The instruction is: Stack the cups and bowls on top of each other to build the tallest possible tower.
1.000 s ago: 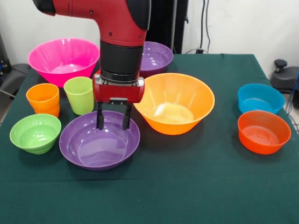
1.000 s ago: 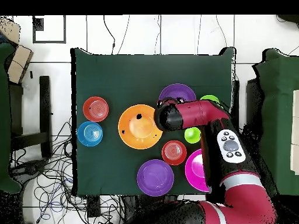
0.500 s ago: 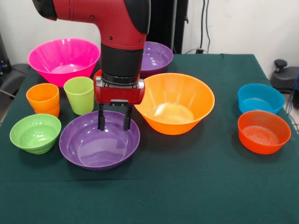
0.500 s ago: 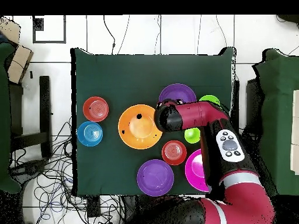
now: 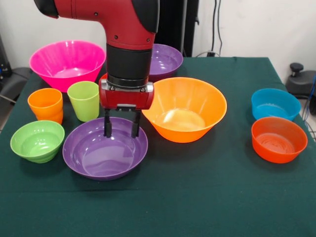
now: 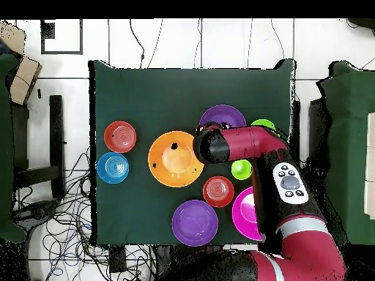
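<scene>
A: Count check. Bowls?

B: Eight. One large pink bowl (image 5: 67,62) far left, one large yellow-orange bowl (image 5: 185,107) mid-table, two purple: near purple bowl (image 5: 104,149) in front, far purple bowl (image 5: 165,60) behind the arm. Two red-orange: one red-orange bowl (image 5: 278,139) at the right, the second red-orange bowl (image 6: 218,191) clear only from overhead; in front view it's mostly hidden behind the wrist. One blue bowl (image 5: 275,103), one small green bowl (image 5: 37,140).

A: Cups?

B: Two. Orange cup (image 5: 46,105) and lime green cup (image 5: 84,100), side by side, between the pink bowl and the small green bowl.

A: Any tower?

B: None, nothing nested, every bowl sits alone on the table (image 5: 207,197).

A: Gripper?

B: Gripper (image 5: 121,131) pointing down over the far rim of the near purple bowl, fingers (image 5: 107,127) fully open, nothing between them. Can't tell if the tips touch the rim.

A: Edges, room?

B: Blue and red-orange sit close to the right edge, touching or nearly so. Small green bowl and orange cup near the left edge. The near strip of the table is open across its full width, plus a wide gap between the yellow-orange bowl and the right pair. Left cluster is tight: cups, green and purple just beside each other.
</scene>
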`<action>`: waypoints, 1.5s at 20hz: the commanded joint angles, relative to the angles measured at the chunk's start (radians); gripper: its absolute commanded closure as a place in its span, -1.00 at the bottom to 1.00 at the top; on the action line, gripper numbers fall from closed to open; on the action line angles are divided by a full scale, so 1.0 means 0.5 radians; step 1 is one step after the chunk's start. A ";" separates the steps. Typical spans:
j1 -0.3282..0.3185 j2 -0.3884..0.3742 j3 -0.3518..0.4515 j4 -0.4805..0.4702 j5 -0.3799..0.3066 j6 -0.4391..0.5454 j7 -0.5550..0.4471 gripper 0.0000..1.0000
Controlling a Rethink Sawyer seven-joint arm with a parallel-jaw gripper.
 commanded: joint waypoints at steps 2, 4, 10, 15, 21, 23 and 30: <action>0.002 0.022 0.152 0.012 0.094 0.233 -0.062 -1.00; 0.006 0.023 0.157 -0.010 0.119 0.266 -0.076 -1.00; 0.043 0.161 0.161 -0.131 0.128 0.201 -0.059 -1.00; 0.053 0.146 0.163 -0.117 0.154 0.223 -0.050 -1.00; 0.079 0.160 0.149 -0.121 0.174 0.205 -0.012 -1.00; 0.088 0.147 0.142 -0.107 0.187 0.214 0.004 -1.00; 0.097 0.143 0.136 -0.121 0.230 0.256 -0.023 -1.00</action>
